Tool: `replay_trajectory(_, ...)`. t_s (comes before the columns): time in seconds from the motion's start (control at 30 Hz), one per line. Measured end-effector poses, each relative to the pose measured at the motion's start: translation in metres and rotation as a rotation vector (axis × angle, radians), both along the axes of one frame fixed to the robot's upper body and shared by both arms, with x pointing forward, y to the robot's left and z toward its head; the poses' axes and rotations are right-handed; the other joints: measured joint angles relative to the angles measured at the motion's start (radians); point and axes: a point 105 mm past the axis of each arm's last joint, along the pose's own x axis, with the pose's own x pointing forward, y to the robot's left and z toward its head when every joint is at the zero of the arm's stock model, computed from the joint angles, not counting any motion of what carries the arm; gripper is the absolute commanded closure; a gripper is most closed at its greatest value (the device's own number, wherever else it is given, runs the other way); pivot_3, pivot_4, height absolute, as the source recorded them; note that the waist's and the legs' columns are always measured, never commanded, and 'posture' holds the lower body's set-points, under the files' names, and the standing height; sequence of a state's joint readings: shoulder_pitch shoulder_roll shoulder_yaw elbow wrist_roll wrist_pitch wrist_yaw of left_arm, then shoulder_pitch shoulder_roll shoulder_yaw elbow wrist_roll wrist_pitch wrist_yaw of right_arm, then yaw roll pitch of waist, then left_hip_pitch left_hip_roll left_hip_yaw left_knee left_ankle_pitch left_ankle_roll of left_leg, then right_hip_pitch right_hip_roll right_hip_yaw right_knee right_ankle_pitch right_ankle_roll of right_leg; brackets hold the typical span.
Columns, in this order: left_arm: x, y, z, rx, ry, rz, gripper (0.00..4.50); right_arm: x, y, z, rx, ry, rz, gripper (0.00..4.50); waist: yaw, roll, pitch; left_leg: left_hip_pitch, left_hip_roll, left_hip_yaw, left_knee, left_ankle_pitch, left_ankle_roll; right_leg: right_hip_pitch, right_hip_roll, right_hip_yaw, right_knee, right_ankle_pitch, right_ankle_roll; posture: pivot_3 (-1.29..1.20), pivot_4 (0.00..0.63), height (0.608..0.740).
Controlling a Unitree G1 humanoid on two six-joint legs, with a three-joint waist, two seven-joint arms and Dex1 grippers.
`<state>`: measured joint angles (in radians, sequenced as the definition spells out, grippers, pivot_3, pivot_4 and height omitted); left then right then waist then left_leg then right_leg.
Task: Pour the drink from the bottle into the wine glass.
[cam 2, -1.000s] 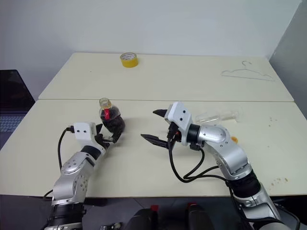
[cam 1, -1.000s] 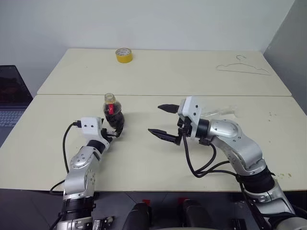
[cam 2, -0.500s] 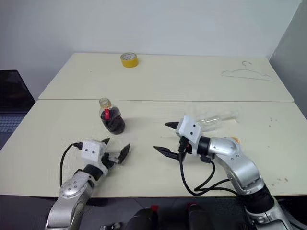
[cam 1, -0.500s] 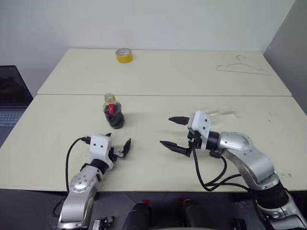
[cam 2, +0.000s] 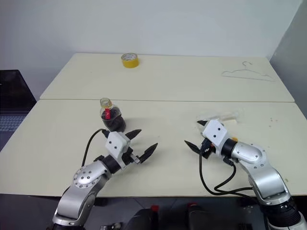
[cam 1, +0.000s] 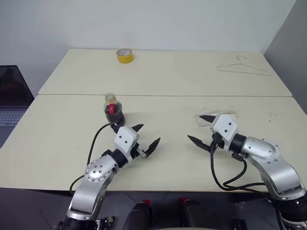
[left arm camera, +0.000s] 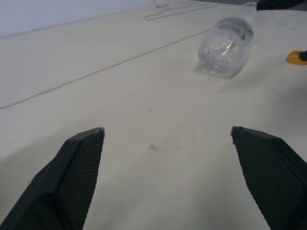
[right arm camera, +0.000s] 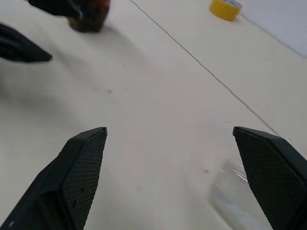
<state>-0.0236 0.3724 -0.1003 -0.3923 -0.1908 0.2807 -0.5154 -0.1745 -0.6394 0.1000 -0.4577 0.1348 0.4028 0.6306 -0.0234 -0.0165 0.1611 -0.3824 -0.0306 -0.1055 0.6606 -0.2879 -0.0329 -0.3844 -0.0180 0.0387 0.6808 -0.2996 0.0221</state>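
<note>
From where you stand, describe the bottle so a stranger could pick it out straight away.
Start at the seam where the two cream tables meet; the bottle stands upright just on the near side of it, left of centre, beyond the left gripper. It is small, squat and clear, with dark brown drink inside, a red mark and an open, yellowish neck, unlike the flat yellow tape roll on the far table.

Two cream tables (cam 1: 168, 72) abut (seam visible) before a plain white wall (cam 1: 144, 21); laptop (cam 1: 12, 98) stands left.
</note>
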Motion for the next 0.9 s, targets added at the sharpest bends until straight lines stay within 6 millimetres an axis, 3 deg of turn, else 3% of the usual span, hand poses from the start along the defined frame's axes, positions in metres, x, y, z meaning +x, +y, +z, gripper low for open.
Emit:
replay_trajectory(0.4,-0.001,-0.037,0.023,0.074,-0.02,-0.296,0.04,0.035,-0.076,-0.014,-0.444,-0.238,-0.343,0.0,0.0,0.0,0.0,0.0,0.0,0.002,0.0,0.002,-0.004,0.0,0.0,0.001,0.0,0.0,0.0,0.0,0.15,0.74)
replay_trajectory(0.63,-0.005,-0.058,0.03,0.032,-0.011,-0.383,0.04,0.053,-0.087,-0.024,-0.643,-0.325,-0.395,0.0,-0.004,0.0,0.0,0.0,0.0,0.003,0.0,0.002,-0.004,0.0,0.0,0.002,0.0,0.0,0.0,0.0,0.15,0.74)
replay_trajectory(0.77,0.0,-0.061,0.033,0.018,-0.006,-0.376,0.04,0.068,-0.088,-0.026,-0.689,-0.335,-0.384,0.0,-0.004,0.0,0.0,0.001,0.0,0.003,0.001,0.002,-0.004,0.0,0.0,0.002,0.001,0.0,0.0,0.0,0.15,0.74)
replay_trajectory(0.9,0.003,-0.06,0.031,0.017,0.006,-0.373,0.04,0.085,-0.104,-0.024,-0.74,-0.346,-0.417,0.0,-0.004,0.0,0.0,0.0,0.0,0.004,0.001,0.002,-0.004,0.0,0.0,0.003,0.0,0.0,0.0,0.0,0.15,0.74)
